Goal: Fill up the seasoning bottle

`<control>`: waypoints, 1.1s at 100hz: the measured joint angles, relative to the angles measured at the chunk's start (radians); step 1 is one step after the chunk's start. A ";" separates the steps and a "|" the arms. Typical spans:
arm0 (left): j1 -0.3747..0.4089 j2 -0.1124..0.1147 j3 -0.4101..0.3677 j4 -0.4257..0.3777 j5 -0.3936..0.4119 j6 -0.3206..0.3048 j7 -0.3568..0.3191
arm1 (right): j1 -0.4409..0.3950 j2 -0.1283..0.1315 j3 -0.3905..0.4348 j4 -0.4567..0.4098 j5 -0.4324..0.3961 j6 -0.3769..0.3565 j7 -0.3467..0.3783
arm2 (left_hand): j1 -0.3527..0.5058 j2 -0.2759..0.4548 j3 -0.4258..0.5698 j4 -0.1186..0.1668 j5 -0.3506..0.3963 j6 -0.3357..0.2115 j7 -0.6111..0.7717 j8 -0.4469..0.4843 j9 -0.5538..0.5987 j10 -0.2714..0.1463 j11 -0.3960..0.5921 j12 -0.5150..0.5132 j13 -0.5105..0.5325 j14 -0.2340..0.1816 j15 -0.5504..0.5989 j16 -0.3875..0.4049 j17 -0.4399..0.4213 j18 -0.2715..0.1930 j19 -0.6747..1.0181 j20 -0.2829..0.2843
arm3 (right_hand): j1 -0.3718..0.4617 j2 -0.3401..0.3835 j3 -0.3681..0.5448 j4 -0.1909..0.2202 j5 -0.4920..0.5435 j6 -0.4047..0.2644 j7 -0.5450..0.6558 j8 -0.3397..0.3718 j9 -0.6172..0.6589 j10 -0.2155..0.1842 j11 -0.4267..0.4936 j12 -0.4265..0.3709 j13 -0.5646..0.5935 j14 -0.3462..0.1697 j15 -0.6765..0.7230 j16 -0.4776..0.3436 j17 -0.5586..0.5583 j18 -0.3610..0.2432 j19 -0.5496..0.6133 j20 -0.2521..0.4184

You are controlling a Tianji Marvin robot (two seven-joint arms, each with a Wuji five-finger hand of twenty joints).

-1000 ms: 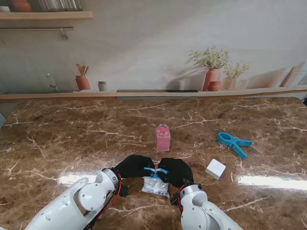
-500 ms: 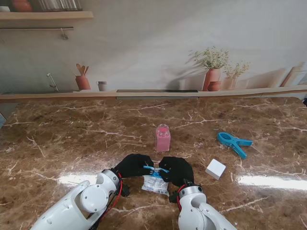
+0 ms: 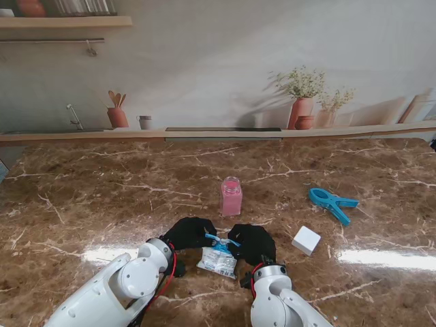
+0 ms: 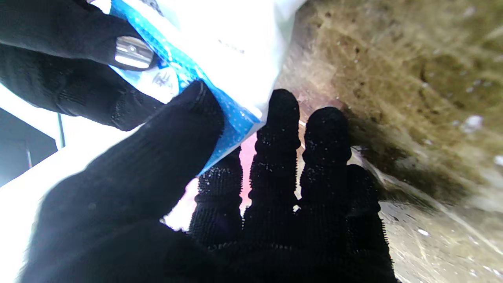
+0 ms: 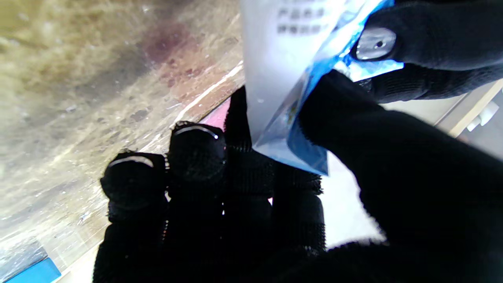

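Observation:
A small white seasoning packet (image 3: 219,259) with a blue top strip hangs between my two black-gloved hands, close to me at the table's middle. My left hand (image 3: 187,234) pinches the blue strip's left end and my right hand (image 3: 252,242) pinches its right end. The left wrist view shows my thumb and forefinger shut on the packet (image 4: 220,59). In the right wrist view the thumb presses the packet's (image 5: 283,70) blue corner. The pink seasoning bottle (image 3: 231,196) stands upright and uncapped just beyond the hands.
A blue clip (image 3: 332,203) lies to the right of the bottle. A small white cube (image 3: 306,240) sits right of my right hand. The marble table (image 3: 102,197) ends at a back ledge with plant pots (image 3: 301,109).
The packet has tilted, its lower end swinging left, and the blue strip now slants between the hands. Both hands have shifted slightly apart.

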 measured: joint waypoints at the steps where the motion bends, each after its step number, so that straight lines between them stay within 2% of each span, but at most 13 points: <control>1: 0.000 0.000 0.000 -0.001 0.003 0.004 0.000 | 0.000 0.000 0.000 0.000 0.000 0.002 0.000 | 0.000 0.000 0.000 0.000 0.000 0.000 0.000 0.000 0.000 0.000 0.000 -0.002 0.000 -0.002 0.002 0.000 0.000 -0.001 0.001 0.000 | 0.000 0.000 0.000 0.000 0.000 0.000 0.000 -0.001 0.000 0.000 0.000 -0.003 0.000 0.000 -0.001 0.000 0.000 0.000 0.000 0.000; 8: -0.003 0.000 0.005 -0.009 0.026 0.031 0.002 | 0.003 -0.001 -0.003 0.002 0.000 0.013 0.005 | 0.000 0.000 0.000 0.000 0.000 0.000 0.000 0.000 0.000 0.000 0.000 -0.003 0.004 -0.010 0.026 0.000 0.009 -0.001 0.005 0.000 | 0.000 0.000 0.000 -0.011 0.000 -0.008 0.000 -0.011 0.000 0.000 -0.006 -0.007 0.000 0.000 -0.005 0.000 0.000 0.000 0.000 0.000; 16: -0.007 0.000 0.014 -0.007 0.036 0.035 0.010 | 0.010 0.001 -0.008 0.008 -0.011 0.026 0.015 | 0.002 0.003 0.000 0.000 0.000 0.011 0.009 0.000 0.000 0.000 0.012 -0.003 0.012 -0.012 0.044 0.000 0.011 0.003 0.027 0.000 | 0.000 0.048 -0.022 -0.021 -0.015 -0.009 0.001 -0.037 -0.003 0.000 -0.017 -0.007 0.000 0.000 -0.018 0.000 -0.003 0.000 -0.002 0.000; 32: -0.030 0.006 0.041 0.005 0.057 0.046 0.020 | 0.027 0.013 -0.022 0.020 -0.026 0.045 0.051 | 0.015 0.024 -0.011 0.000 0.000 0.030 0.011 -0.017 0.000 0.000 0.025 -0.003 0.018 -0.043 0.094 0.000 0.016 0.003 0.070 0.005 | 0.002 0.135 -0.075 -0.021 -0.080 -0.011 0.038 -0.210 -0.053 0.000 -0.038 -0.011 -0.046 -0.001 -0.081 0.000 -0.066 0.000 -0.055 0.000; 42: -0.043 0.006 0.052 0.009 0.069 0.063 0.020 | 0.038 0.019 -0.030 0.029 -0.051 0.057 0.062 | 0.038 0.025 -0.050 -0.001 0.000 0.033 0.023 -0.102 0.000 -0.001 0.025 -0.007 0.018 -0.056 0.094 0.000 0.019 0.007 0.070 0.008 | 0.016 0.140 -0.128 -0.021 -0.103 -0.014 0.039 -0.253 -0.076 -0.001 -0.049 -0.026 -0.078 -0.005 -0.116 -0.015 -0.095 0.000 -0.080 0.000; 56: -0.046 0.005 0.054 0.010 0.099 0.072 0.020 | 0.054 0.024 -0.043 0.048 -0.098 0.072 0.059 | 0.045 0.034 -0.066 0.001 0.000 0.034 0.024 -0.235 -0.001 -0.015 -0.008 -0.054 0.016 -0.088 0.094 -0.008 0.019 0.019 0.070 0.009 | 0.029 0.125 -0.175 -0.025 -0.146 -0.026 0.049 -0.249 -0.117 -0.020 -0.052 -0.026 -0.107 -0.025 -0.139 -0.026 -0.130 -0.001 -0.104 0.000; 63: -0.047 0.005 0.055 0.011 0.114 0.072 0.025 | 0.064 0.025 -0.052 0.064 -0.129 0.073 0.045 | 0.036 0.034 -0.066 0.003 0.000 0.035 0.024 -0.270 -0.023 -0.018 -0.015 -0.056 0.005 -0.093 0.094 -0.015 0.019 0.039 0.070 0.009 | 0.029 0.104 -0.185 -0.042 -0.158 -0.029 0.050 -0.211 -0.127 -0.024 -0.052 -0.026 -0.118 -0.031 -0.142 -0.026 -0.143 -0.002 -0.115 0.000; 68: -0.048 0.005 0.057 0.014 0.117 0.071 0.032 | 0.072 0.027 -0.060 0.075 -0.148 0.070 0.034 | 0.025 0.023 -0.077 0.025 -0.006 0.035 0.024 -0.270 -0.033 -0.020 -0.015 -0.057 0.005 -0.098 0.094 -0.016 0.023 0.043 0.070 0.009 | 0.029 0.081 -0.185 -0.045 -0.158 -0.038 0.051 -0.184 -0.127 -0.025 -0.052 -0.026 -0.120 -0.033 -0.143 -0.026 -0.145 -0.002 -0.115 0.000; 72: -0.049 0.006 0.059 0.018 0.126 0.071 0.039 | 0.079 0.029 -0.066 0.084 -0.163 0.068 0.026 | 0.025 0.013 -0.104 0.027 -0.033 0.034 0.045 -0.270 -0.041 -0.030 -0.015 -0.057 0.005 -0.111 0.094 -0.016 0.023 0.048 0.070 0.009 | 0.029 0.055 -0.184 -0.055 -0.158 -0.038 0.051 -0.156 -0.127 -0.027 -0.045 -0.026 -0.120 -0.040 -0.143 -0.026 -0.145 -0.003 -0.115 0.000; 81: -0.055 0.009 0.068 0.022 0.202 0.071 0.047 | 0.092 0.037 -0.081 0.100 -0.219 0.067 0.019 | 0.023 -0.006 -0.141 0.028 -0.041 0.013 0.074 -0.267 -0.049 -0.052 -0.015 -0.057 0.004 -0.137 0.093 -0.016 0.020 0.132 0.056 0.026 | 0.029 0.010 -0.185 -0.074 -0.158 -0.050 0.051 -0.110 -0.128 -0.047 -0.025 -0.019 -0.120 -0.042 -0.143 -0.026 -0.145 -0.005 -0.116 0.000; 86: -0.058 0.014 0.075 0.022 0.245 0.067 0.049 | 0.099 0.042 -0.089 0.107 -0.243 0.067 0.015 | 0.022 -0.007 -0.151 0.028 -0.041 0.002 0.085 -0.257 -0.049 -0.061 -0.015 -0.048 -0.008 -0.143 0.092 -0.018 0.021 0.156 0.039 0.026 | 0.029 -0.002 -0.185 -0.086 -0.157 -0.062 0.051 -0.084 -0.128 -0.050 -0.012 -0.008 -0.120 -0.043 -0.143 -0.026 -0.145 -0.008 -0.116 0.000; 103: -0.064 0.022 0.080 0.026 0.245 0.055 0.055 | 0.108 0.048 -0.096 0.117 -0.240 0.053 0.009 | 0.012 -0.024 -0.151 0.029 -0.041 -0.011 0.104 -0.255 -0.049 -0.065 -0.014 -0.054 -0.011 -0.144 0.078 -0.026 0.021 0.166 0.031 0.029 | 0.029 -0.017 -0.185 -0.086 -0.150 -0.074 0.052 -0.069 -0.129 -0.058 -0.005 -0.007 -0.120 -0.043 -0.143 -0.026 -0.145 -0.014 -0.116 0.000; 110: -0.062 0.022 0.077 0.028 0.236 0.054 0.061 | 0.107 0.048 -0.094 0.121 -0.234 0.044 0.000 | 0.012 -0.028 -0.151 0.029 -0.041 -0.013 0.110 -0.255 -0.049 -0.065 -0.022 -0.054 -0.020 -0.144 0.075 -0.026 0.020 0.166 0.031 0.035 | 0.025 -0.017 -0.185 -0.086 -0.146 -0.061 0.005 -0.103 -0.158 -0.058 -0.020 -0.013 -0.144 -0.043 -0.178 -0.035 -0.159 -0.014 -0.150 0.000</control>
